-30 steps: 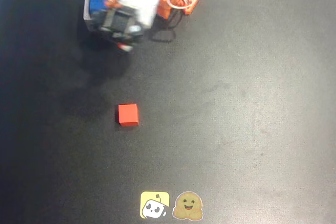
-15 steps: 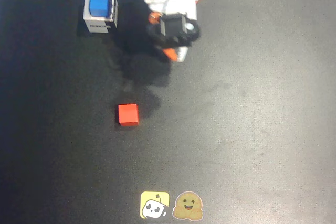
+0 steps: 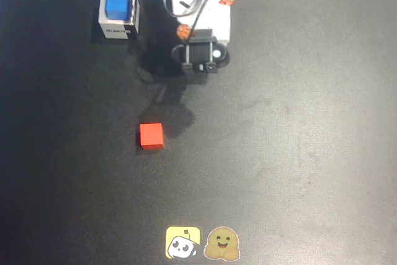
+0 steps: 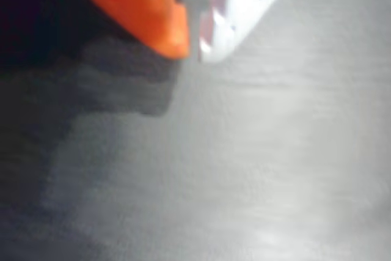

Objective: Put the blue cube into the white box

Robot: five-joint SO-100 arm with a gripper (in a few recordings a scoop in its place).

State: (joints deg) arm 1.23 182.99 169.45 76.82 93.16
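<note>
Black table (image 3: 298, 153); red cube (image 3: 151, 136) alone.

In the overhead view the arm (image 3: 201, 13) is built of white plastic segments with orange parts showing at the joints, a black block-shaped motor housing at its lower end, and thin white and dark cables looping near the top of the frame. In the wrist view the claw (image 4: 192, 44) has one orange finger and one white finger with small holes.
</note>
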